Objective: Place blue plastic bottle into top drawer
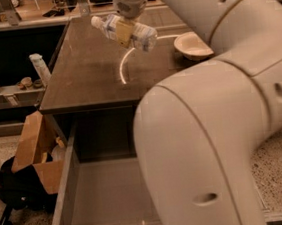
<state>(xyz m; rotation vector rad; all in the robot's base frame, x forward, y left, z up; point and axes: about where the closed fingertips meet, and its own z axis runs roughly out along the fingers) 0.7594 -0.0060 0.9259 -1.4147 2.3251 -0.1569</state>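
Observation:
The blue plastic bottle [144,35] is clear and ribbed with a white cap. It hangs sideways in the air above the dark tabletop [87,75], cap pointing left. My gripper [124,32] comes down from the top and is shut on the bottle's middle, over its pale label. The top drawer [64,190] is pulled open below the table's front edge. Its grey floor is bare on the left, and my large white arm [209,142] hides its right part.
A tan bowl [192,46] sits on the table's right side, and a thin white curved line [123,68] lies on the tabletop. A slim white bottle [39,69] stands on a shelf at the left. A cardboard box [34,146] and a black bag [13,188] sit on the floor left of the drawer.

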